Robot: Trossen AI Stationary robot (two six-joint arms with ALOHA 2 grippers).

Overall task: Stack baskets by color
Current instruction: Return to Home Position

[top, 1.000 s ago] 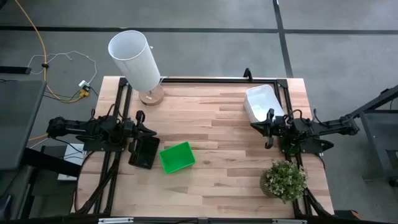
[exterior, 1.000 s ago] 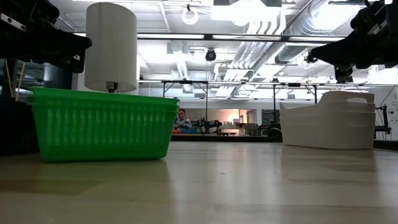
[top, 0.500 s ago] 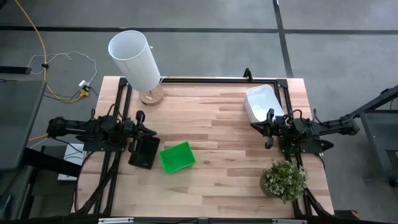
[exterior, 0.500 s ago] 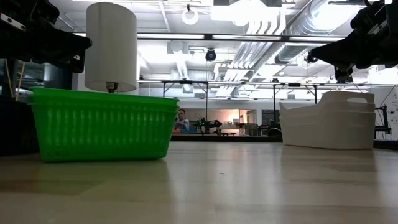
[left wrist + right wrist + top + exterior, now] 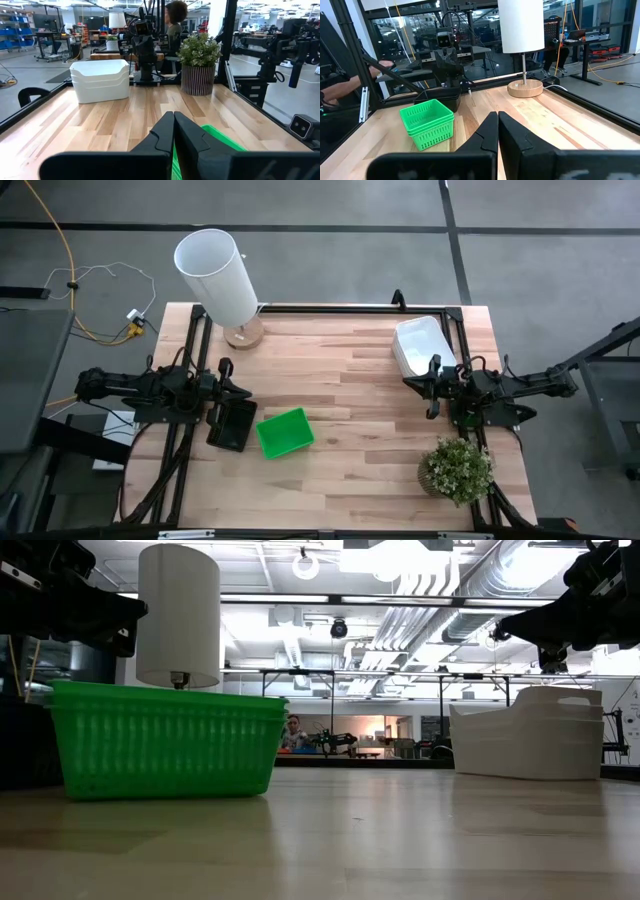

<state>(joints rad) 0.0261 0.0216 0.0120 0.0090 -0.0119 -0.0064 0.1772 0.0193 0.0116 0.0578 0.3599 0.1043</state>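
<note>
The left end effector [image 5: 247, 392] is held low over the left side of the surface [image 5: 350, 470]. Its fingers are seen clenched together in the left wrist view [image 5: 174, 116], with nothing between them. The black baskets [image 5: 232, 425] are nested into one stack, set just beside this end effector on its near-edge side. The green baskets [image 5: 285, 433] are likewise nested, just ahead of its fingertips and slightly to the same side, right next to the black stack. Whether the two stacks touch cannot be told. A white lamp [image 5: 217, 272] is stood well apart from it, toward the far edge.

The right end effector [image 5: 407, 380] is held over the right side of the surface, pointed at the left one across the open middle. Its fingers are also pressed shut on nothing [image 5: 498, 116]. The white baskets [image 5: 422, 345] are stacked just beside it on its far-edge side, in the corner. A potted plant [image 5: 457, 470] is placed on the opposite side of that arm, near the near edge.

From the right wrist, the green stack [image 5: 427, 122] is seen in front of the black one [image 5: 442, 94].
</note>
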